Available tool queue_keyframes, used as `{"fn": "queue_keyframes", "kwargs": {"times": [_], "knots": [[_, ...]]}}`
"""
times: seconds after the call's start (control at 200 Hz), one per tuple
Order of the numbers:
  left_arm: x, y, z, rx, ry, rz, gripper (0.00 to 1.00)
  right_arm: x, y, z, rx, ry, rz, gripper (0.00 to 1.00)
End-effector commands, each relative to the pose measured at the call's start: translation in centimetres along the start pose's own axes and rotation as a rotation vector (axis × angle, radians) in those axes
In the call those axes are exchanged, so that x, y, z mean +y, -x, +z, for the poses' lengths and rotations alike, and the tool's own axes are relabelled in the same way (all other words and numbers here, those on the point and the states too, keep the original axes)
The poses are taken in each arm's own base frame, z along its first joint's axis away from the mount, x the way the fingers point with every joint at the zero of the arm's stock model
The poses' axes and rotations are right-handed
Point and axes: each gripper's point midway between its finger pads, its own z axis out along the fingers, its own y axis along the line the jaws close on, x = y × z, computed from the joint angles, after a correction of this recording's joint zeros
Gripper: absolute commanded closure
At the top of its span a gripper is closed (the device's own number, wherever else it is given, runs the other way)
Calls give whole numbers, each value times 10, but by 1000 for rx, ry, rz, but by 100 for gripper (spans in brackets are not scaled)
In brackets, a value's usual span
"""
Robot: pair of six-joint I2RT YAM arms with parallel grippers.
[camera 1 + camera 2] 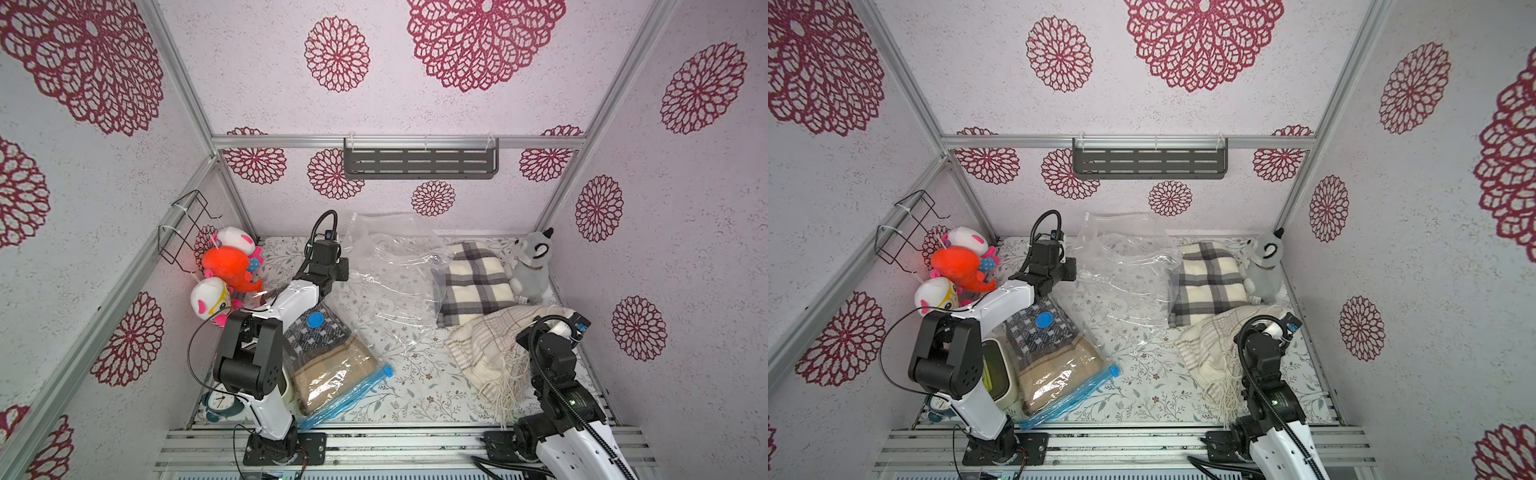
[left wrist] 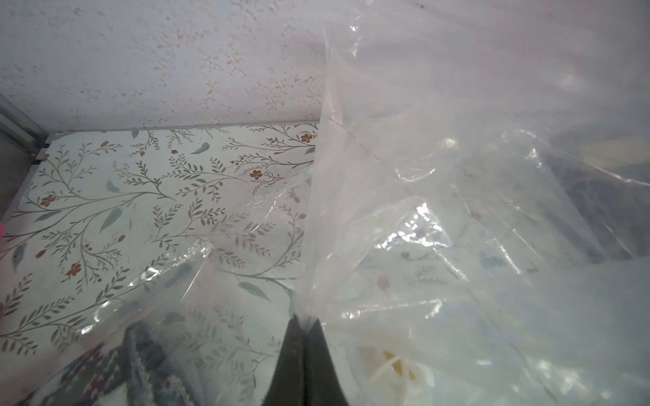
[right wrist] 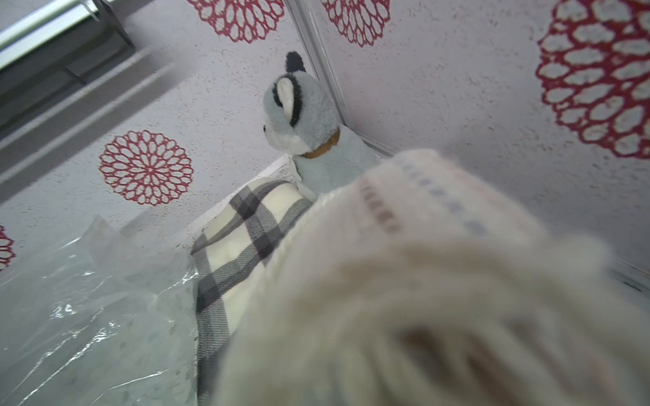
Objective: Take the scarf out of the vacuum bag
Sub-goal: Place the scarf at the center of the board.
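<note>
The cream scarf (image 1: pixel 486 345) lies outside the clear vacuum bag (image 1: pixel 390 266), at the lower right of both top views, so extraction looks done. The left gripper (image 2: pixel 305 319) pinches the bag's film. The right gripper (image 1: pixel 561 326), jaws hidden by cloth, probably clamps the scarf. Only letting go remains.

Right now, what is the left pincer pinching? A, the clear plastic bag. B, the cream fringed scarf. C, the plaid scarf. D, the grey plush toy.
A: in the left wrist view the left pincer is shut on a gathered fold of the clear plastic bag.
</note>
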Motion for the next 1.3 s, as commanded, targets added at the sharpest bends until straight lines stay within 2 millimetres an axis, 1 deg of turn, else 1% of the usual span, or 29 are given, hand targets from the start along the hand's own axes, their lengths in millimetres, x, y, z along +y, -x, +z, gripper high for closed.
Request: {"fn": "queue_keyframes", "kwargs": {"times": [0.0,0.055,0.305,0.375,0.445,0.485,0.55,0.6,0.625,0.655,0.705,0.806,0.881,0.981,1.076,1.116,1.176,1.211,1.216,1.226,1.231,1.246,1.251,1.256,1.261,1.266,1.271,1.276,1.296], "knots": [[-4,25,-16,-75,-45,-28,100,-37,-28,5,100,-163,-35,100],[-9,28,-17,-80,-70,-26,100,-53,-32,7,103,-215,-23,100],[-33,50,-14,-115,-171,-46,100,-107,-48,13,119,-338,16,100],[-44,56,-13,-119,-203,-46,100,-107,-53,15,137,-304,52,100],[-54,59,-12,-120,-218,-29,100,-98,-55,16,160,-247,94,91],[-58,61,-11,-119,-222,-26,100,-94,-55,14,176,-229,111,89],[-65,62,-11,-121,-237,-21,100,-92,-42,9,156,-238,102,88],[-71,63,-11,-122,-255,-17,100,-98,-33,7,124,-275,69,93],[-73,63,-10,-122,-264,-16,100,-101,-29,7,110,-293,49,100],[-77,64,-11,-121,-277,-14,100,-106,-29,10,108,-312,46,100],[-81,64,-11,-119,-294,-13,100,-111,-37,17,147,-320,66,100],[-85,63,-13,-117,-302,-8,100,-141,-55,23,190,-417,141,100],[-87,63,-17,-121,-307,-4,100,-162,-40,15,134,-492,175,100],[-92,61,-21,-125,-316,5,100,-160,-32,14,96,-436,204,100],[-94,62,-24,-133,-324,8,100,-161,-33,18,126,-437,211,100],[-96,62,-25,-131,-327,9,100,-156,-33,23,151,-404,217,100],[-97,60,-26,-132,-326,11,100,-138,-35,29,201,-298,248,89],[-97,59,-27,-133,-324,12,100,-125,-34,31,202,-225,259,77],[-97,59,-27,-132,-325,13,100,-125,-34,31,202,-225,259,77],[-97,59,-27,-133,-323,12,100,-122,-33,31,196,-208,267,72],[-97,59,-27,-133,-323,12,100,-122,-33,31,196,-208,267,72],[-98,58,-27,-131,-325,14,100,-119,-31,30,184,-190,277,64],[-98,58,-27,-131,-325,14,100,-119,-31,30,184,-190,277,64],[-98,58,-27,-130,-325,14,100,-117,-29,29,176,-182,283,57],[-98,58,-27,-130,-326,14,100,-117,-29,29,176,-182,283,57],[-98,58,-27,-131,-324,13,100,-117,-29,28,170,-178,286,50],[-98,58,-27,-131,-324,14,100,-116,-28,28,166,-177,287,47],[-98,57,-27,-130,-324,14,100,-116,-28,28,166,-177,287,47],[-99,58,-28,-131,-326,15,100,-117,-27,25,153,-184,294,32]]}}
